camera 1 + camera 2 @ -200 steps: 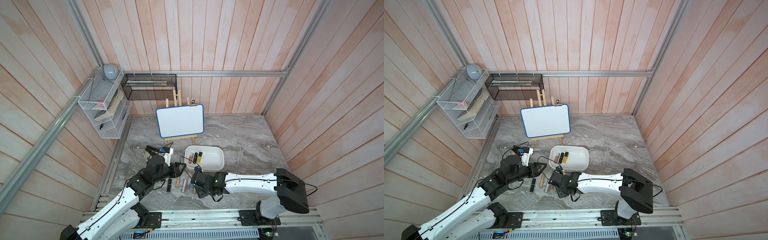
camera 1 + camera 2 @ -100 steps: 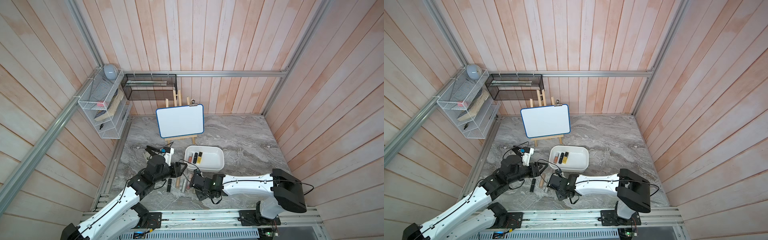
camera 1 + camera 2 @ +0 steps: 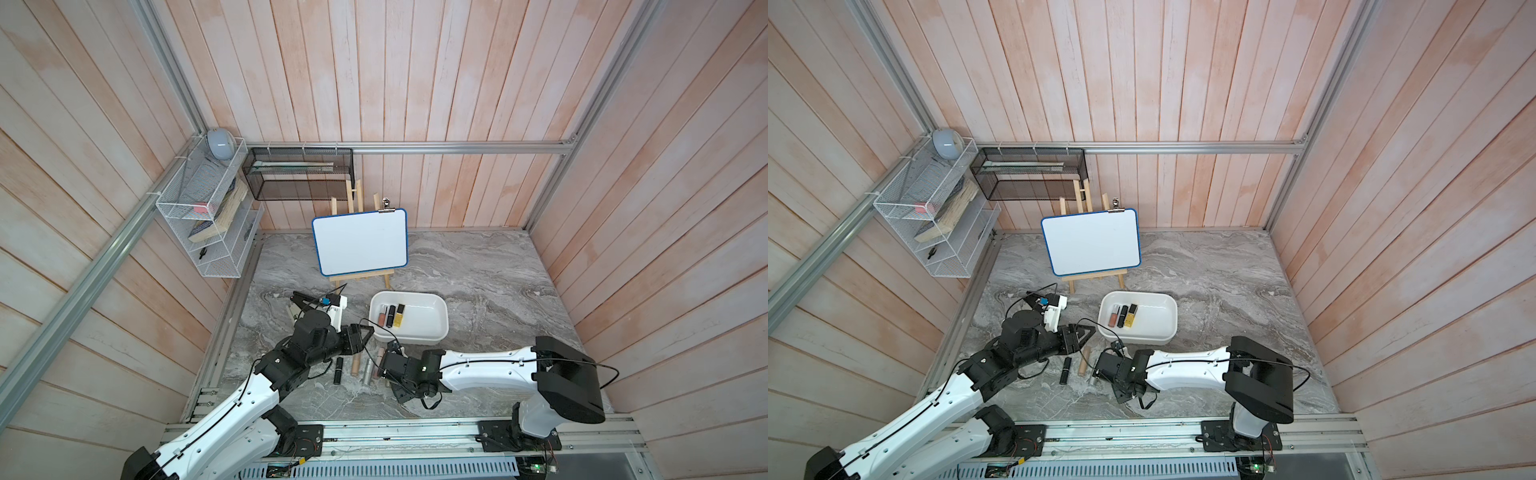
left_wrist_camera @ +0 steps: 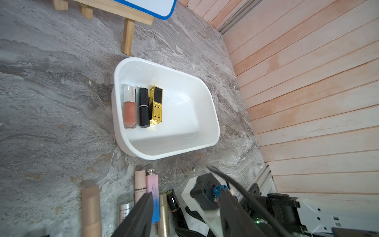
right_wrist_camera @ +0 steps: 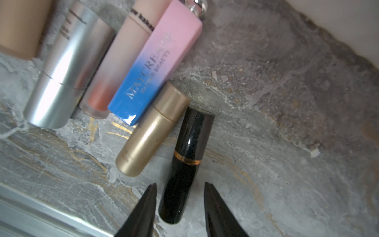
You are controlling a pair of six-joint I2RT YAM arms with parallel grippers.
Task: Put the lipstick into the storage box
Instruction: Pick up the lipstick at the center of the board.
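Note:
The storage box (image 3: 417, 338) (image 4: 212, 115) is a shallow white tub holding a peach gloss (image 4: 129, 106), a black lipstick (image 4: 143, 106) and a gold one (image 4: 156, 106). In front of it a row of lipsticks lies on the marble. My right gripper (image 5: 180, 197) is low at the row's end. Its jaws stand either side of a black lipstick with a gold band (image 5: 187, 162), with a slim gap on each side, so it is open. My left gripper (image 4: 187, 213) (image 3: 360, 337) hovers open above the row with nothing in it.
The row also holds a gold tube (image 5: 151, 131), a pink-and-blue stick (image 5: 155, 67), a peach tube (image 5: 123, 61), a silver tube (image 5: 65, 67) and a beige one (image 3: 355, 365). Another black lipstick (image 3: 338, 370) lies left of them. A whiteboard on an easel (image 3: 359, 241) stands behind the box.
My right gripper's jaws have narrowed around the black gold-banded lipstick after lowering slightly at the row. The left arm has not moved.

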